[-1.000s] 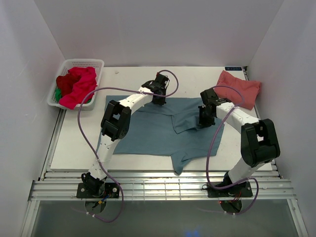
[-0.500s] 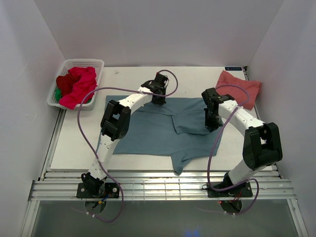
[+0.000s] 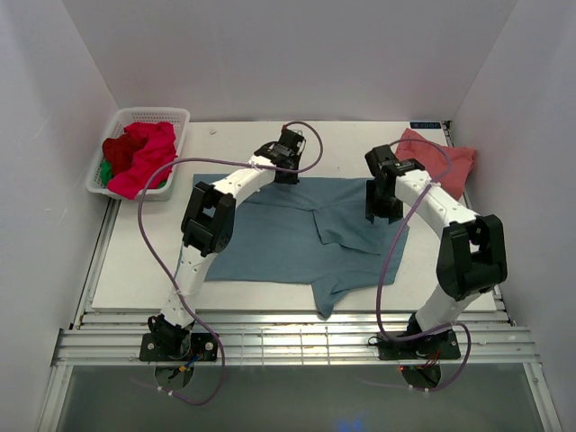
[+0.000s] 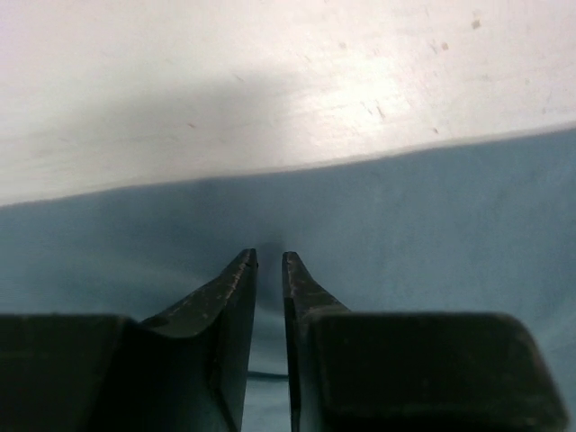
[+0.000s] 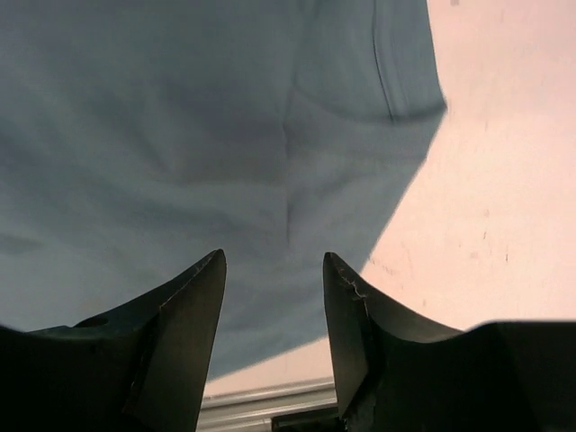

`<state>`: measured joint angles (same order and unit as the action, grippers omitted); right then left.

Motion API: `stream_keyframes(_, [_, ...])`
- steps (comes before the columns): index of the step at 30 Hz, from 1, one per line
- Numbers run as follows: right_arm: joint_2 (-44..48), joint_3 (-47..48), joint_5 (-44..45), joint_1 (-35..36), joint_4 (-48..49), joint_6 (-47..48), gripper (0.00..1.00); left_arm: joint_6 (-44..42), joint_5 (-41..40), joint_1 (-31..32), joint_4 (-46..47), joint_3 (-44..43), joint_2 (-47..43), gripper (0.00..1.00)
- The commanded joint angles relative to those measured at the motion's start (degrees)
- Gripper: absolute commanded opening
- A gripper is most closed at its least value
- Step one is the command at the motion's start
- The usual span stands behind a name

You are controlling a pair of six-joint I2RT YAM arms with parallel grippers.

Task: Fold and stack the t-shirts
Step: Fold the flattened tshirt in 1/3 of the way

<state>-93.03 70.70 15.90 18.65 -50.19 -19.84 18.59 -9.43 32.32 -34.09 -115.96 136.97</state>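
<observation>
**Teal shirt part-folded mid-table, both grippers over it and empty.**

You have the white table with bare margin along its far and near edges. The dusty teal t-shirt lies flat across the middle, its right side laid over as a flap and one sleeve trailing toward the near edge. It looks like light, limp cloth that will sag and drag, so pinch a hem or corner, not mid-panel. The salmon-pink t-shirt sits bunched at the far right. The basket of red and magenta shirts sits far left. Both lie near the teal shirt's far corners, so fold inward. Your right gripper hangs over the flap, fingers apart. Your left gripper sits at the far hem, fingers a thin slit apart, with no cloth seen between them.
</observation>
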Motion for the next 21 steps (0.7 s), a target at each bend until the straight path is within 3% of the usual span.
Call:
stream_keyframes(1, [-5.73, 10.21, 0.10, 0.07, 5.45, 4.00, 0.53, -2.06, -7.96, -2.78, 3.32, -2.08, -10.83, 0.36])
stream_keyframes(4, [-11.44, 16.55, -0.95, -0.46, 7.39, 5.77, 0.53, -2.68, -13.76, -5.06, 4.03, 1.68, -14.78, 0.43])
stream_keyframes(5, [-12.95, 18.06, -1.13, -0.81, 7.74, 6.12, 0.47, -2.68, -14.90, -5.77, 4.03, 3.18, -15.67, 0.43])
stream_keyframes(7, [-16.98, 20.78, -2.10, -1.86, 8.80, 6.74, 0.30, -1.90, -17.88, -8.39, 4.03, 8.70, -18.04, 0.42])
stream_keyframes(8, [-18.40, 23.58, -2.54, -2.22, 8.97, 7.17, 0.09, -1.46, -18.95, -9.28, 3.94, 10.56, -18.49, 0.35])
stream_keyframes(10, [-21.99, 26.06, -3.24, -3.45, 10.11, 7.62, 0.08, -0.14, -20.97, -12.43, 3.59, 14.08, -19.63, 0.24])
stream_keyframes(11, [-23.41, 28.59, -3.42, -3.80, 10.12, 8.31, 0.08, 1.61, -21.24, -13.50, 3.50, 17.40, -20.59, 0.01])
stream_keyframes(15, [-29.21, 33.62, -3.60, -5.91, 10.12, 9.29, 0.08, 4.17, -18.52, -17.55, 2.71, 21.56, -21.39, 0.00])
stream_keyframes(21, [-33.69, 37.75, -4.47, -9.07, 12.05, 10.43, 0.08, 5.66, -15.88, -18.43, -2.47, 20.07, -16.83, 0.00])
